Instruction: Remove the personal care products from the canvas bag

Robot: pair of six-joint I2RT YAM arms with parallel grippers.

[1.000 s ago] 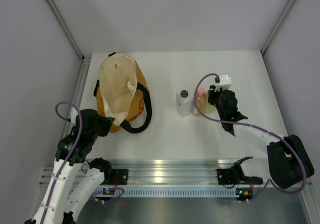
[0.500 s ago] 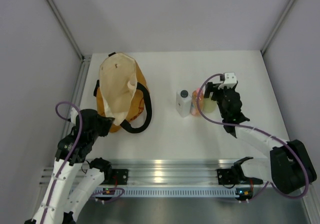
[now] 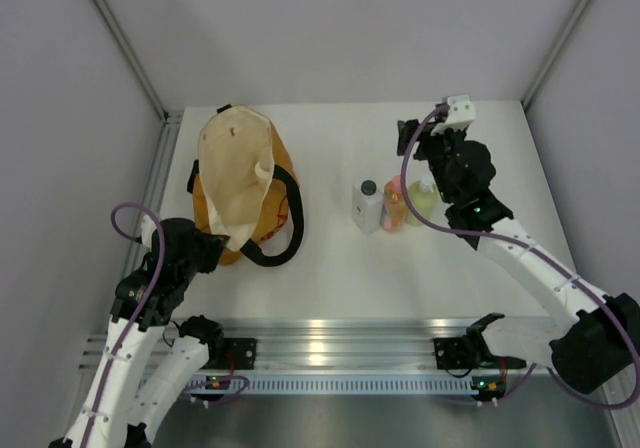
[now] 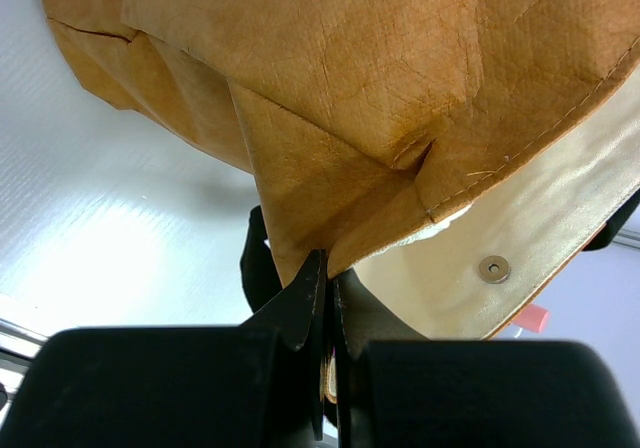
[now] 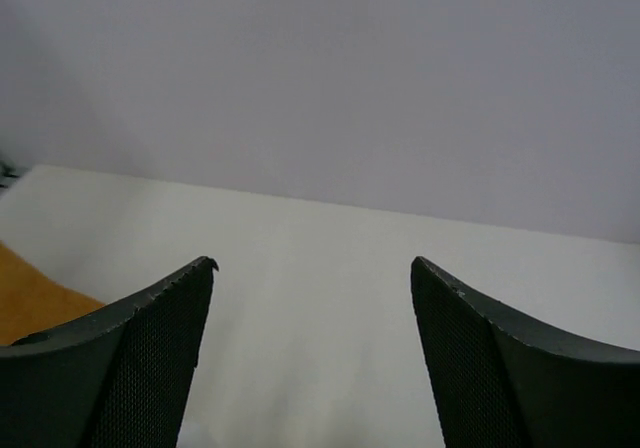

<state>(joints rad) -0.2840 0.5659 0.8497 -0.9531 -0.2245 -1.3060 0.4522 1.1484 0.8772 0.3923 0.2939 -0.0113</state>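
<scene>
The mustard canvas bag (image 3: pixel 240 183) lies at the left with its cream-lined mouth open. A cream cap (image 3: pixel 262 171) shows inside it. My left gripper (image 3: pixel 215 243) is shut on the bag's near edge, and in the left wrist view its jaws (image 4: pixel 328 268) pinch the fabric (image 4: pixel 350 88). Three bottles stand in a row mid-table: clear-white with a black cap (image 3: pixel 367 206), orange with a pink cap (image 3: pixel 393 203), and pale green (image 3: pixel 420 203). My right gripper (image 3: pixel 408 140) hangs open above and behind them, with nothing between its fingers (image 5: pixel 312 263).
The bag's black strap handles (image 3: pixel 285 238) loop onto the table to its right. Grey walls close in the white table (image 3: pixel 480 158) at the back and both sides. A metal rail (image 3: pixel 330 343) runs along the near edge. An orange corner of the bag (image 5: pixel 30 303) shows in the right wrist view.
My right gripper has opened, left the pale green bottle standing beside the orange one, and risen away toward the back. The left gripper and the bag have not moved.
</scene>
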